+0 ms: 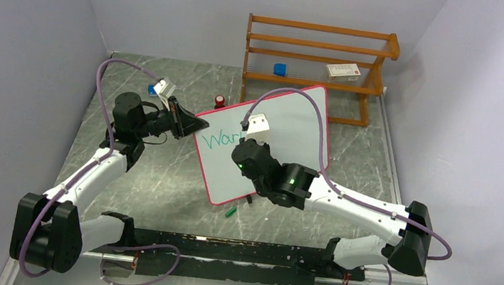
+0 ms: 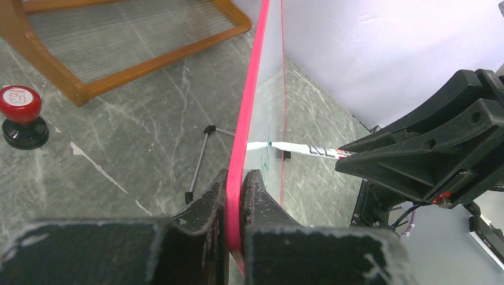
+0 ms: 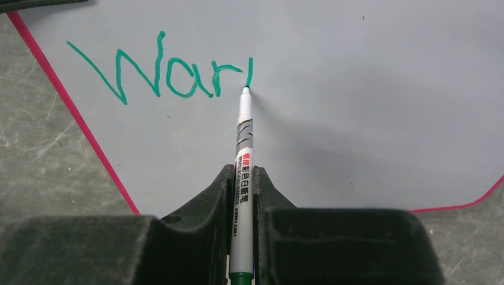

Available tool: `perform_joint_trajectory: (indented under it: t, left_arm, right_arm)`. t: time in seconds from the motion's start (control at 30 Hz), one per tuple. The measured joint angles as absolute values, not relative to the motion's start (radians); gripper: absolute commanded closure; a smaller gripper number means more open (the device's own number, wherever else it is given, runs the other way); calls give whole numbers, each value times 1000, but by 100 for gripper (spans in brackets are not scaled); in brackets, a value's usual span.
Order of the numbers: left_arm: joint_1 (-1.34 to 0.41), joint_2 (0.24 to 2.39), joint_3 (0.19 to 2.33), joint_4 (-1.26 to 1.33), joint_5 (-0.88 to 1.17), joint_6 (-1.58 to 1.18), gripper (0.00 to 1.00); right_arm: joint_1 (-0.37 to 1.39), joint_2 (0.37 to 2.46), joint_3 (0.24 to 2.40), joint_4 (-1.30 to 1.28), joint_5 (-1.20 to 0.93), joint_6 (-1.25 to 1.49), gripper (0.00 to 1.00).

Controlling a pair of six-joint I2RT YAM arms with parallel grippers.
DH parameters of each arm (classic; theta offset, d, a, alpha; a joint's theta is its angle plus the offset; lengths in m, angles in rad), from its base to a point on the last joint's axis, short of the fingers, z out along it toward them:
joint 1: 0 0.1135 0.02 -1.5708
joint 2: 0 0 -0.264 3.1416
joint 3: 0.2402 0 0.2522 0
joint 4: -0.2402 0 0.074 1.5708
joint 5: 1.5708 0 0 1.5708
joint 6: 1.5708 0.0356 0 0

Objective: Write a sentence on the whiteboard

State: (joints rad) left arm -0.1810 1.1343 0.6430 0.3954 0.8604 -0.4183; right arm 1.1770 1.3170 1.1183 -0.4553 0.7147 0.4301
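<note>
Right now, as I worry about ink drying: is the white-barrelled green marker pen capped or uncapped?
Uncapped: the marker pen shows a bare dark tip touching the pink-framed white whiteboard at a green stroke.

Face of the whiteboard (image 1: 294, 122): smooth white, low sheen, mirrors the floor faintly in the left wrist view; its frame is glossy pink-red plastic.
Barrel of the marker (image 3: 244, 127): smooth white plastic, printed label, slight gloss.
Both the left gripper (image 2: 236, 184) and the right gripper (image 3: 242, 173): matt black plastic, grainy, edges scuffed pale.
Top of the table (image 1: 160, 168): grey-green stone look, veined, smooth, satin.
At 1 o'clock in the top view, the rack (image 1: 317, 46): varnished orange-brown wood, semi-gloss, finely ribbed shelves.
At 9 o'clock in the left wrist view, the stamp (image 2: 19, 104): glossy red cap, black base.
</note>
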Motion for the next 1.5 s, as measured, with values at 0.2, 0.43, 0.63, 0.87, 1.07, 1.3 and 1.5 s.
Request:
perform_joint_trajectory:
  t: [0.2,0.43,0.63,0.87,1.07,1.3,1.5]
  left_arm:
    - [-181,1135,643,395,860,-419,95]
    - [-181,1135,643,395,860,-419,95]
    - [-181,1135,643,395,860,-419,95]
    - [-181,1135,643,396,860,-419,95]
    - [-181,1135,643,396,861,-419,95]
    - [-181,1136,645,395,861,-418,95]
    - [-181,1136,645,394,861,-418,95]
  right_arm:
    - [1177,1317,1118,-454,721,430,100]
    - [1177,1317,1118,-447,728,422,100]
    - [1177,1317,1118,-443,733,414,100]
    - [1177,1317,1118,-418,756,404,100]
    - [1175,1317,1118,-410,764,402,100]
    - [1165,1314,1118,-401,775,399,100]
    - [1153,1309,1118,-401,775,400,100]
